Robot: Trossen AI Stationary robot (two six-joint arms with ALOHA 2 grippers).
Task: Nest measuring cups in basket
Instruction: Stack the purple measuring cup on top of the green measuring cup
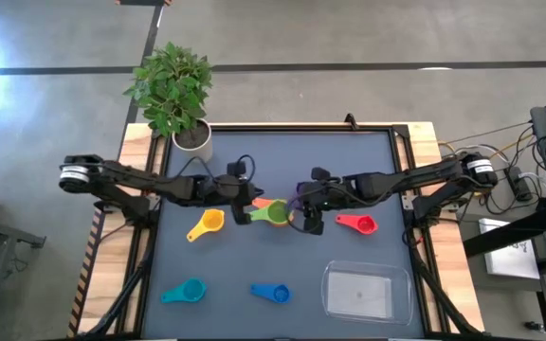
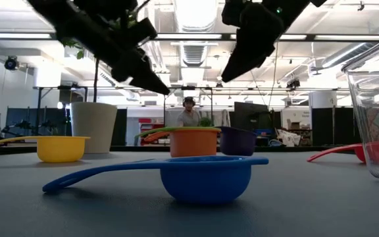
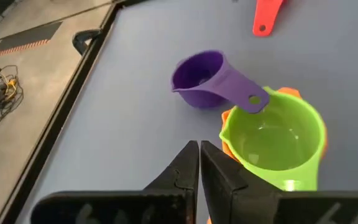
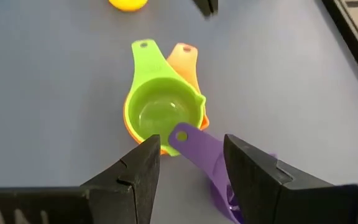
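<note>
Near the centre of the high view, the green cup [image 1: 276, 214] sat nested inside the orange cup [image 1: 275, 202], its bright bowl glossy and its flat handle, pierced by a small hole, lying beside the orange handle. The purple cup [image 1: 297, 202] stood just right of them, its handle resting across the green rim. The left gripper [image 1: 242, 214] hovered just left of this cluster with its fingers pressed together, holding nothing. The right gripper [image 1: 309, 224] hung just right of it with fingers spread apart, the purple handle showing between them in the right wrist view. The yellow cup [image 1: 208, 224] lay left of centre, the red cup [image 1: 357, 224] right of centre, the teal cup [image 1: 185, 292] at lower left and the blue cup [image 1: 271, 294] at lower centre. The clear basket [image 1: 366, 292] sat at lower right, holding no cups.
</note>
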